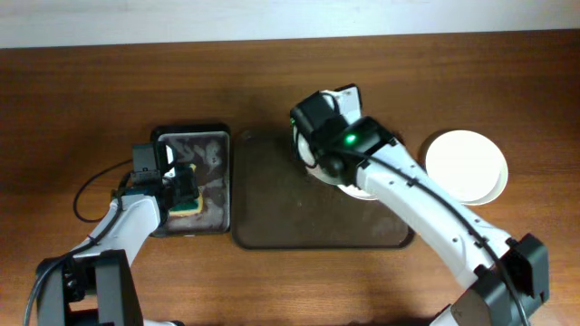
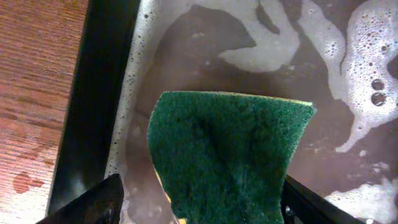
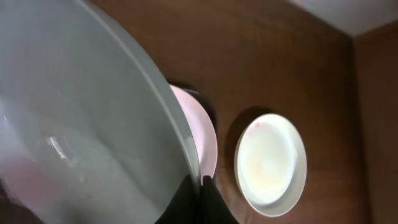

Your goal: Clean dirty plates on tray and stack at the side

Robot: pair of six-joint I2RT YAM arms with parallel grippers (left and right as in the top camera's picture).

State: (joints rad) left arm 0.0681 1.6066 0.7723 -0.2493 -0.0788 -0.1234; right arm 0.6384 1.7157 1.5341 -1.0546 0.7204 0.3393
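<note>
Wood table [image 1: 272, 281] nearest, w/ the dark brown tray [image 1: 272, 213] mid and a small black tray [image 1: 217, 136] of soapy water just left of it. A pale wall [image 1: 272, 18] runs along the far edge. Left gripper [image 1: 186, 186] hangs over the black tray, open around a green sponge [image 2: 230, 155]. Right arm stretches across the brown tray. Right gripper [image 3: 198, 202] pinches the mint plate [image 3: 81, 112] by its rim, tilted. Pink plate [image 3: 202, 140] lies on the tray beneath it; white plate [image 1: 465, 166] sits on the table past the tray's right end.
</note>
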